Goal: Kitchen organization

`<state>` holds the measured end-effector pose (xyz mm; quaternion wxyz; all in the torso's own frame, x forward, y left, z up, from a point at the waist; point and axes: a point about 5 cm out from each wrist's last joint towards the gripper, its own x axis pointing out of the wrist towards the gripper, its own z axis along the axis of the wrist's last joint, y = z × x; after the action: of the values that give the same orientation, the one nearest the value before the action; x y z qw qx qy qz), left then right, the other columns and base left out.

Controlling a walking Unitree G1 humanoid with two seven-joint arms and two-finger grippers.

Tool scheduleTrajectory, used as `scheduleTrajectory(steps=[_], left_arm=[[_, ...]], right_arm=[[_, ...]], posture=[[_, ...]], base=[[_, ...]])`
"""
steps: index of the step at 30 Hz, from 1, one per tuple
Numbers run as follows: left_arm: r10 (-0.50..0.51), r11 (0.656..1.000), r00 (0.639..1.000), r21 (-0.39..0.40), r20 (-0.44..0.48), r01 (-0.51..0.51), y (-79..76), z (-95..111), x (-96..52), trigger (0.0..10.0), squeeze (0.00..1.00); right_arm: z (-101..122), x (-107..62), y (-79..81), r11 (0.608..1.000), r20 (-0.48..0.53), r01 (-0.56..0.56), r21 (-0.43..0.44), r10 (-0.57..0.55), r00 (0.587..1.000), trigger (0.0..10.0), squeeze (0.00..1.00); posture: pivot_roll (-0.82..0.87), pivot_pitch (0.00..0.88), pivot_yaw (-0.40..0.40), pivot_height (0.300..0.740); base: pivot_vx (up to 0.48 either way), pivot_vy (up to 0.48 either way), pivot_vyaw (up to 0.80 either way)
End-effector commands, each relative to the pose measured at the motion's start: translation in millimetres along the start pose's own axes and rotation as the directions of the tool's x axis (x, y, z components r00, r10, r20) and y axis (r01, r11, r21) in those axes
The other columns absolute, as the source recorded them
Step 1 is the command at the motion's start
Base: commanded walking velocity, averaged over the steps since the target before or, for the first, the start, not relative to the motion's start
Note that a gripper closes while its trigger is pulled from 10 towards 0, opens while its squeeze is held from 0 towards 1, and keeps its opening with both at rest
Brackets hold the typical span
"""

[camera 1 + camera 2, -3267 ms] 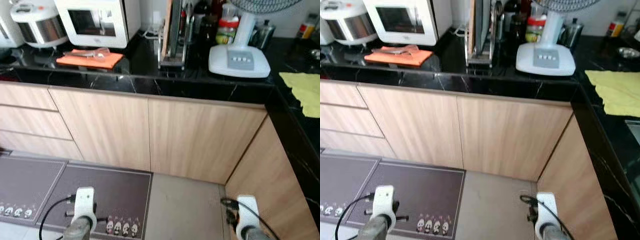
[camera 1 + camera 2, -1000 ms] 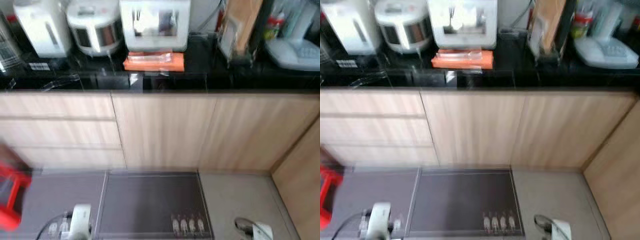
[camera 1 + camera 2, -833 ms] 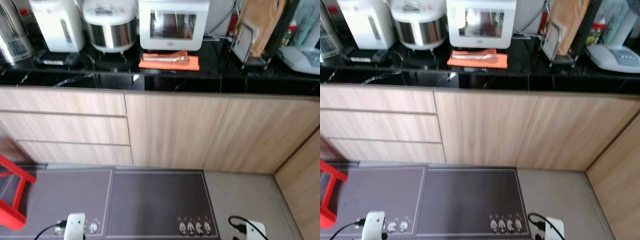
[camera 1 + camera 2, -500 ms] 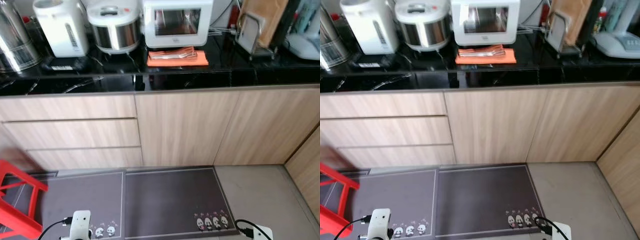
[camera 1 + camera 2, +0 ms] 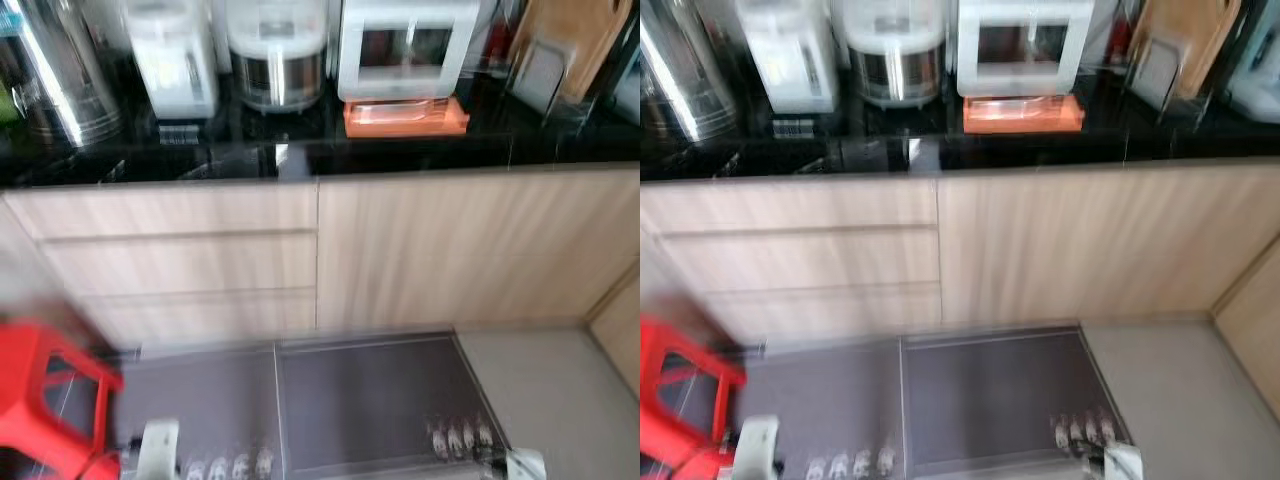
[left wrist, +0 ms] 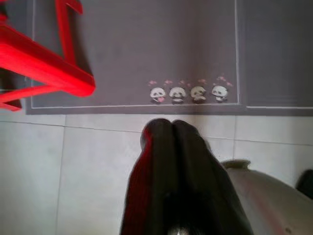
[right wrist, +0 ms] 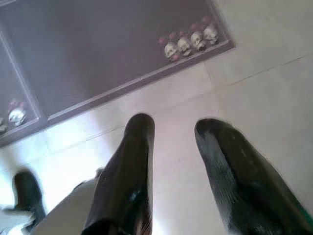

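At the far left of the black counter [image 5: 250, 160] stands a tall shiny steel urn [image 5: 55, 75], partly cut off by the edge of my sight. Just beside it is a white water dispenser [image 5: 175, 55], then a steel rice cooker [image 5: 275, 55], both toward the back edge. Next comes a white toaster oven [image 5: 405, 50], and in front of it, close to the counter's front edge, lies an orange mat [image 5: 405, 117] with something pale on it that is too blurred to make out. Toward the right end a wooden cutting board [image 5: 1185, 40] leans in a rack.

Below the counter run light wood drawers [image 5: 180, 265] on the left and cabinet doors [image 5: 440, 250] on the right. On the floor a red stool [image 5: 45, 395] stands at the left, on a grey mat [image 5: 370, 400] printed with little pandas [image 6: 188, 92].

My left gripper [image 6: 172, 128] hangs low over the pale tiles at the mat's edge, its two black fingers [image 6: 159, 147] pressed together, holding nothing. My right gripper [image 7: 173, 127] hangs likewise over the tiles near the mat's corner, fingers [image 7: 137, 142] spread apart and empty.
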<state>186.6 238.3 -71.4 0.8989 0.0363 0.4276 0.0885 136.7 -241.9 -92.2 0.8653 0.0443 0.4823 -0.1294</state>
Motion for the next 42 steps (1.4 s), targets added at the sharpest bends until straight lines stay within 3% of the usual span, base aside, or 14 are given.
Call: scheduleTrajectory(steps=[1,5,19,42], left_arm=[[0.007,1.000,0.999,0.005,-0.033,-0.007,2.5,-9.8,-2.1,10.0,0.00],[0.008,1.000,0.999,0.006,-0.035,-0.008,3.2,-10.6,-2.3,10.0,0.00],[-0.005,1.000,1.000,0.026,-0.017,0.005,1.4,-6.8,-1.6,10.0,0.00],[0.000,1.000,1.000,0.015,-0.022,0.000,-2.0,-9.5,-2.0,10.0,0.00]], right_arm=[[5.0,0.9,1.2,1.000,0.017,-0.004,0.003,0.004,1.000,10.0,0.00],[4.1,0.8,1.9,1.000,0.011,-0.006,0.005,0.006,1.000,10.0,0.00],[4.4,0.9,1.9,1.000,0.014,0.008,-0.008,-0.008,1.000,10.0,0.00],[7.0,1.1,0.3,1.000,0.022,0.010,-0.010,-0.010,1.000,10.0,0.00]], posture=[[0.06,0.000,-0.016,0.740],[0.06,0.000,-0.013,0.740],[0.06,0.000,-0.009,0.740],[0.07,0.000,-0.020,0.740]], base=[[0.000,0.480,0.00],[0.000,0.447,0.00],[0.000,0.000,0.00],[0.000,0.000,0.76]])
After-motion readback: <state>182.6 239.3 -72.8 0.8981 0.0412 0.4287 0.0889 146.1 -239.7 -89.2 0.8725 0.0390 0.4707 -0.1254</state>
